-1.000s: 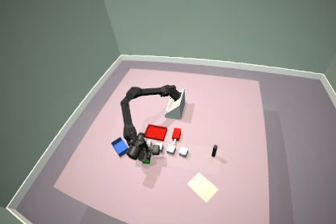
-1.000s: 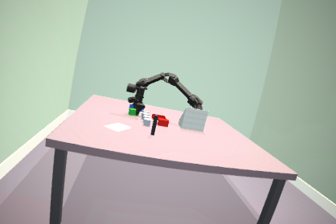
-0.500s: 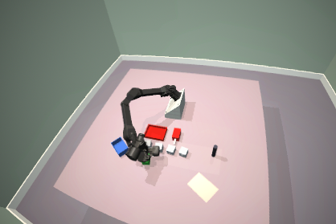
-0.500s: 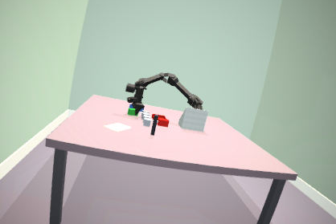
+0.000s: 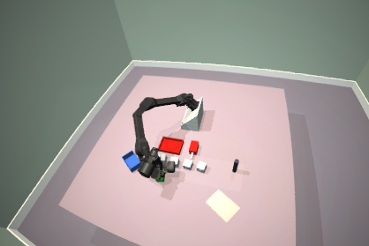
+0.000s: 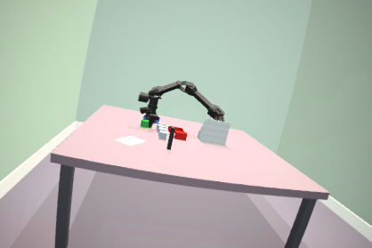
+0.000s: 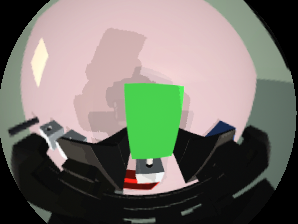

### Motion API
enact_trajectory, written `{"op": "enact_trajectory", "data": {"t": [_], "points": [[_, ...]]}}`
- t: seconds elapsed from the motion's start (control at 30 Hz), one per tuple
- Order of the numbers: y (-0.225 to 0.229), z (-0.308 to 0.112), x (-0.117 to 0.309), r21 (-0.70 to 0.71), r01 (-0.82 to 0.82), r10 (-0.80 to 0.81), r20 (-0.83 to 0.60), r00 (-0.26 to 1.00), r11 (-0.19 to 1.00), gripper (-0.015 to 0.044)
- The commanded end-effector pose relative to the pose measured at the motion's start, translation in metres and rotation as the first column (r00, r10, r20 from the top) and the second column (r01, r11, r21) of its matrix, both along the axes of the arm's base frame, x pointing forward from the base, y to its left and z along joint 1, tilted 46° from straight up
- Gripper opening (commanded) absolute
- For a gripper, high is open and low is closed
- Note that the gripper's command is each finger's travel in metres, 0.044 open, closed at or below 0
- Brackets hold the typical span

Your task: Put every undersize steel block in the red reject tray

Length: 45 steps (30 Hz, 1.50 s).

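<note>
Green GO gauge (image 5: 160, 179) (image 6: 146, 124) (image 7: 154, 120) pinched in the black parallel-jaw gripper (image 5: 161, 174) (image 6: 151, 123) (image 7: 149, 125), near one end of the row of pale steel blocks (image 5: 201, 167) (image 6: 163, 135) (image 7: 150, 171). Red reject tray (image 5: 171, 145) (image 6: 176, 128) (image 7: 137, 185) beside the row; blue open box (image 5: 131, 161) (image 6: 156, 120) (image 7: 221, 129) near the gripper. Black upright cylinder (image 5: 236, 166) (image 6: 170, 139) (image 7: 23, 126) well apart from the tray.

The tray (image 5: 171, 145) (image 6: 175, 128) (image 7: 140, 186) lies behind the row of blocks (image 5: 188, 164) (image 6: 163, 135) (image 7: 149, 173).
</note>
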State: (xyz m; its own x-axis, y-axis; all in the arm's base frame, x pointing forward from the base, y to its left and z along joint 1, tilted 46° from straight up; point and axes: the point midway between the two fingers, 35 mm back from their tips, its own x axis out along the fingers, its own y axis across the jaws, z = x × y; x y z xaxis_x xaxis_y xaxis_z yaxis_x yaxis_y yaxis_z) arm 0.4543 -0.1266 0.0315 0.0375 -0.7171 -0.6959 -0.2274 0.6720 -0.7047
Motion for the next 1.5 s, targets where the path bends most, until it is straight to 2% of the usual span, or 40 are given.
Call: {"op": "enact_trajectory", "data": {"t": [0.0, 0.83, 1.0, 1.47], "points": [[0.003, 0.002, 0.004, 0.003, -0.003, 0.003, 0.011, 1.000, 1.000, 0.0000], [0.005, 0.001, 0.013, 0.003, -0.003, 0.003, 0.011, 1.000, 1.000, 0.0000], [0.027, 0.023, 0.007, 0.000, 0.000, 0.000, 0.001, 1.000, 1.000, 0.0000], [0.025, 0.018, 0.002, 0.003, 0.011, -0.011, -0.027, 1.000, 1.000, 0.0000]]}}
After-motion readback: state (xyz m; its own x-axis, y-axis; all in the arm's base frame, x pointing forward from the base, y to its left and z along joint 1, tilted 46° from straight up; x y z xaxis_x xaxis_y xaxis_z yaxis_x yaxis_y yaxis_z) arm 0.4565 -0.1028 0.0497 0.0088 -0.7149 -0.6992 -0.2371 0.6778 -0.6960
